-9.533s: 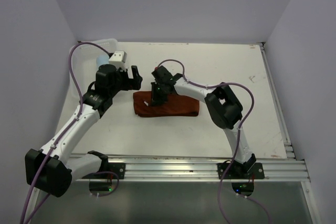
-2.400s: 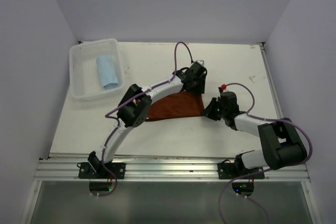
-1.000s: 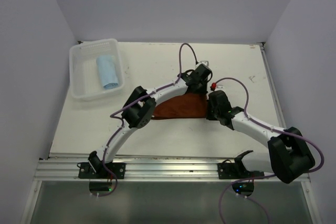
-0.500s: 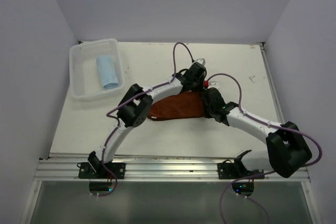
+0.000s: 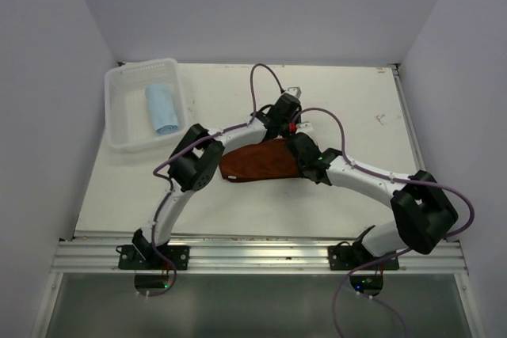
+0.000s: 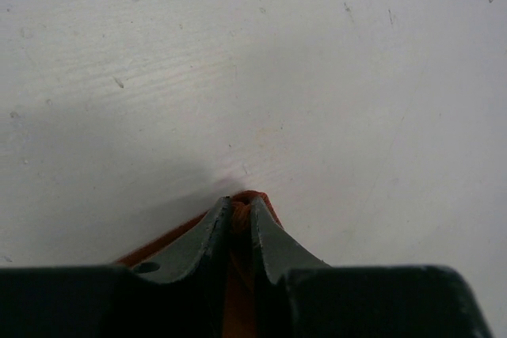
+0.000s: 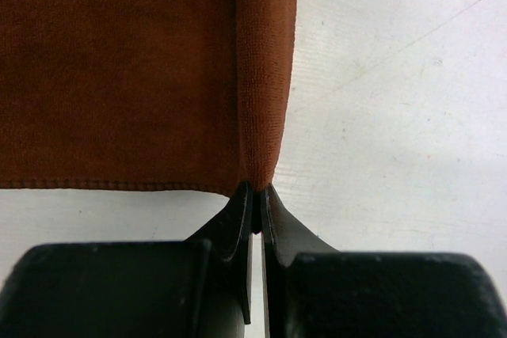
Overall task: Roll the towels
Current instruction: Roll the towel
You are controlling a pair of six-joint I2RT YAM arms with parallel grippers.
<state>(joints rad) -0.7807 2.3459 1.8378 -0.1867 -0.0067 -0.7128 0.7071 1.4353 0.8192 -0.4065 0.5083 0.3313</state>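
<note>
The rust reddish-brown towel point(image 5: 255, 162) lies mid-table, its right end lifted and turned over to the left. My left gripper point(image 5: 283, 119) reaches over the towel's far right corner; the left wrist view shows that gripper point(image 6: 241, 201) shut on a bunched tip of the towel point(image 6: 249, 195). My right gripper point(image 5: 296, 148) is at the near right corner; in the right wrist view it point(image 7: 257, 187) is shut on the folded edge of the towel point(image 7: 119, 69). The sky-blue towel point(image 5: 163, 108) lies rolled in the basket.
The white mesh basket point(image 5: 117, 134) stands at the far left of the table. Both forearms reach in over the table from opposite sides, cables looping over them. An aluminium rail point(image 5: 261, 255) runs along the near edge.
Both grippers have moved left together, carrying the rust towel's right end with them, so the towel looks shorter. The left jaws have narrowed onto the corner.
</note>
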